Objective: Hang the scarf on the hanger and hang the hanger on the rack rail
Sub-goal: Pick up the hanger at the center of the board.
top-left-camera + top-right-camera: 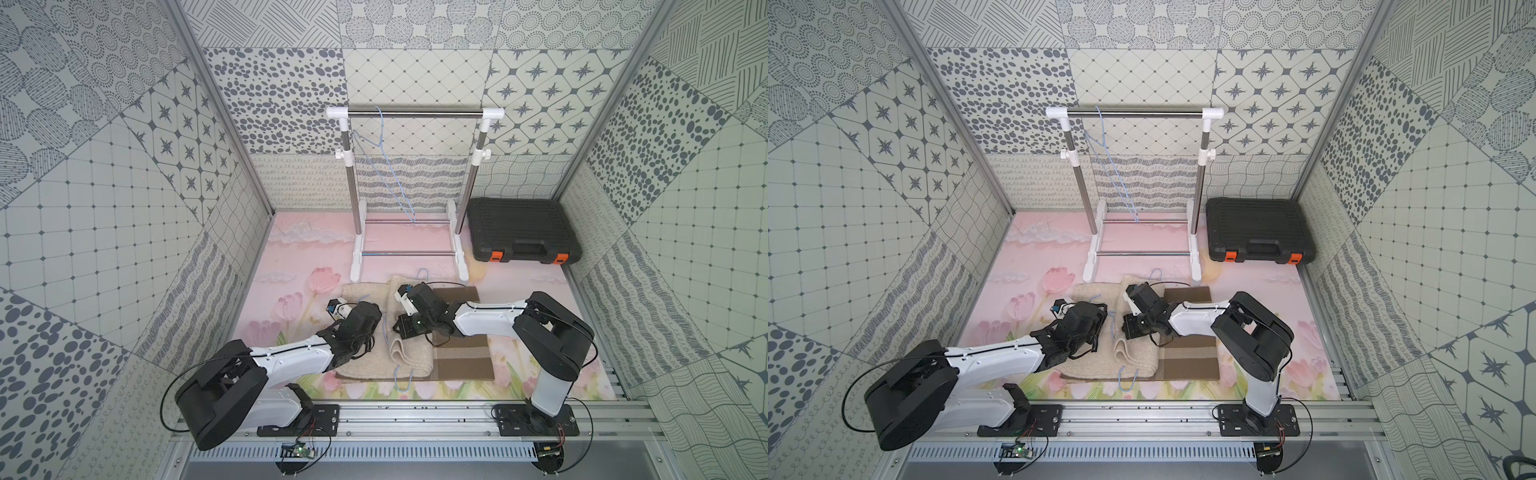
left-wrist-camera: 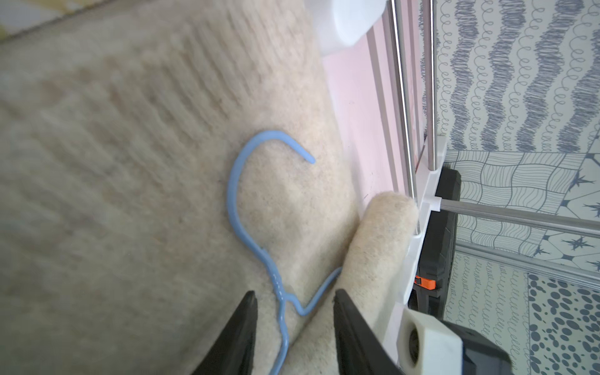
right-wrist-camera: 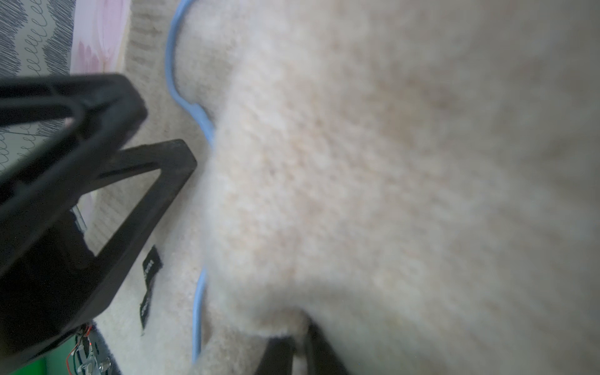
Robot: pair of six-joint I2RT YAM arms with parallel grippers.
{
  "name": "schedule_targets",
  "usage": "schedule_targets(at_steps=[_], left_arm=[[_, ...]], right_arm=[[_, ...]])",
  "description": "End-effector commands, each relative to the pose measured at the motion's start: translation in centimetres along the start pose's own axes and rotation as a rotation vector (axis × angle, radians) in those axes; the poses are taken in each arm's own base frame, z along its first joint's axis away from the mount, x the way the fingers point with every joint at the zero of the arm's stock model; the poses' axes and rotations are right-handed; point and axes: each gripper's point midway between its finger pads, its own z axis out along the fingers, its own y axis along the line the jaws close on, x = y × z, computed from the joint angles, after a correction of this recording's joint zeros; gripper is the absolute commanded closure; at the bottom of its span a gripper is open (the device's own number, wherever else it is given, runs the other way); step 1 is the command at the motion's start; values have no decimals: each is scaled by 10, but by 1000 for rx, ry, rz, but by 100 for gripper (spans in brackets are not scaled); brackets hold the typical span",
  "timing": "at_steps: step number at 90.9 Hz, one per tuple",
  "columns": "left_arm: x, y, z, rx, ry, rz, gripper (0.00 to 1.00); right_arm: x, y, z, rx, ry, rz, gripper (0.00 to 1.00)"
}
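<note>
Scarf (image 1: 411, 353), beige and woolly, lies flat on the flowered table cover (image 1: 291, 266) between your two arms, with one long fold raised down its middle. Its only label is a small black tag (image 3: 151, 266) with white lettering, too blurred in the right wrist view to read.

The blue wire hanger (image 2: 231, 201) lies with the scarf. Its hook rests on top of the wool, and in both top views one wire end pokes out at the scarf's near edge and another at its far edge. Your left gripper (image 2: 293, 292) has its fingers parted on either side of the hanger's neck, gripping nothing. Your right gripper (image 3: 300, 344) is pinched closed on a bunch of scarf at the raised fold.

On your right the wool overlaps a brown striped cloth (image 1: 461, 357); whether that is part of the scarf cannot be told. The white feet of the rack (image 1: 415, 113) stand just beyond the far edge, so there is little room that way. A second hanger (image 1: 384, 158) hangs from its bar. On your left, bare cover runs up to the patterned wall. A black tool case (image 1: 519, 232) with orange latches (image 1: 496, 256) sits back right, well apart. The near edge lies close to the metal rail (image 1: 415, 409) that carries the arm bases.
</note>
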Motion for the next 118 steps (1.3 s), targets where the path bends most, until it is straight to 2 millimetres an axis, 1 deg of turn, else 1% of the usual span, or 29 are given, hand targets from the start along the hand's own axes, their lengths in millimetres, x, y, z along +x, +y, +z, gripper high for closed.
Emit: schedule_targets(at_steps=[1,5,17,25,38,50,57,73,81,90,102,113,116,118], left_arm=[[-5,5,9,-16,-22,27,64],[-5,9,14,-27,-25,30,67],[-6,8,26,-24,-29,34,70],[-7,4,30,-10,-38,31,74],[-9,-9,28,21,-45,37,79],[-10,-17,25,42,-50,33,89],[-9,-18,23,41,-39,32,93],[-8,-18,12,31,-23,37,100],[-7,-17,7,29,-19,34,100],[1,-18,-1,27,-10,34,100],[11,-31,-19,50,-38,25,100],[24,-50,-29,76,-26,13,100],[27,-54,-30,81,-23,13,100],[28,-56,-31,84,-23,15,100]], right_arm=[[86,-75,17,251,266,65,93],[87,-75,17,251,267,64,93],[87,-75,17,249,270,65,94],[87,-75,17,249,270,63,96],[87,-74,17,245,271,58,97],[86,-73,19,240,276,54,100],[86,-73,20,238,278,53,100],[87,-73,22,236,288,53,100],[86,-72,24,236,289,51,100],[88,-74,27,249,295,43,100],[93,-74,32,280,309,-2,100],[102,-76,35,321,328,-42,100],[105,-79,34,332,335,-41,97],[105,-79,33,335,335,-42,93]])
